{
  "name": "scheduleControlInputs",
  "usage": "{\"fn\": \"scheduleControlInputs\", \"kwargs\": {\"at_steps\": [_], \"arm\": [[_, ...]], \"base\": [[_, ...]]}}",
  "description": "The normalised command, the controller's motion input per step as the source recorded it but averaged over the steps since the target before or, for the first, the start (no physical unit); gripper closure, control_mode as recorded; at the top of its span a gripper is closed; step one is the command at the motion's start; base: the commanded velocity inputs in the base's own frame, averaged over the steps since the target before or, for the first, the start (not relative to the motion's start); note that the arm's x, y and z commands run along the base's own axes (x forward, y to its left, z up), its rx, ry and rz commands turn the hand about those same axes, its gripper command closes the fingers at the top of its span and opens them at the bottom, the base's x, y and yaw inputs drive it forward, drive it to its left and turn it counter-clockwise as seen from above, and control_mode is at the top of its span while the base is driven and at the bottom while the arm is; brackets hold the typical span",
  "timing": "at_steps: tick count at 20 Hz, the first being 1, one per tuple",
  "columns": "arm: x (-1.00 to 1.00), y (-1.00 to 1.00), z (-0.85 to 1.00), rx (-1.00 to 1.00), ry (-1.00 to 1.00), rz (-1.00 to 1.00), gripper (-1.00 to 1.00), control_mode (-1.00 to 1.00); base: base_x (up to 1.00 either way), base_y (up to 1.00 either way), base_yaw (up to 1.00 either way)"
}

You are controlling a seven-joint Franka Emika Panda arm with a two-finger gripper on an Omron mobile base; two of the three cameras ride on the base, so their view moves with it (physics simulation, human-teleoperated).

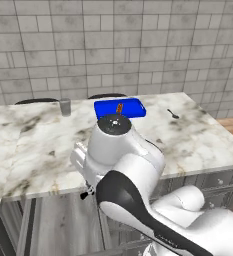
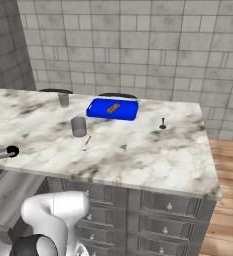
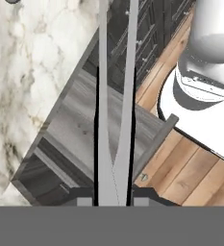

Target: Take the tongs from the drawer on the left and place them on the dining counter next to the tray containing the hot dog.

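Grey tiled wall ran behind the dining counter (image 2: 153, 155), its white marble veined grey-brown over dark-grey cabinets. Up at the counter's far edge sat the blue tray (image 2: 112, 109), the hot dog (image 2: 113, 107) lying near its middle. From the left base camera the tray (image 1: 133, 107) peeked out just past the arm's upper joint, hot dog (image 1: 119, 108) on it. A small dark spoon (image 2: 162, 123) stood nearer the right edge, well apart from the tray. A grey cup (image 2: 78, 126) stood in front of the tray, a thin little utensil (image 2: 86, 143) just beside it, and another cup (image 2: 63, 100) near the far edge. Down the hand camera, the gripper (image 3: 113, 199) was clamped tight on the tongs (image 3: 114, 96), silver-grey arms running straight away from the fingers. Below them lay the pulled-out drawer (image 3: 84, 129), beside the counter's edge and over the wooden floor (image 3: 190, 178). One black tong tip (image 2: 11, 150) poked in at the counter's near left edge.
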Motion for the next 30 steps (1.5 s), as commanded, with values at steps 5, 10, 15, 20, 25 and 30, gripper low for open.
{"fn": "scheduleControlInputs", "kwargs": {"at_steps": [5, 10, 15, 20, 25, 30], "arm": [[0.04, -0.2, 0.0, -0.01, -0.01, -0.02, 1.0, -1.0], [0.52, -1.0, 0.0, 0.05, 0.0, 0.01, 1.0, -1.0], [0.43, -0.76, 0.0, 0.02, 0.0, 0.02, 1.0, -1.0], [0.06, -0.15, 0.0, 0.0, 0.0, 0.0, 1.0, -1.0], [0.0, 0.0, 0.0, 0.0, 0.0, 0.0, 1.0, -1.0], [-0.27, -0.05, -0.09, -0.01, 0.02, 0.0, 1.0, -1.0]], "base": [[0.0, 0.0, 0.0], [0.0, 0.0, 0.0], [0.0, 0.0, 0.0], [0.0, 0.0, 0.0], [0.0, 0.0, 0.0], [0.0, 0.0, 0.0]]}}
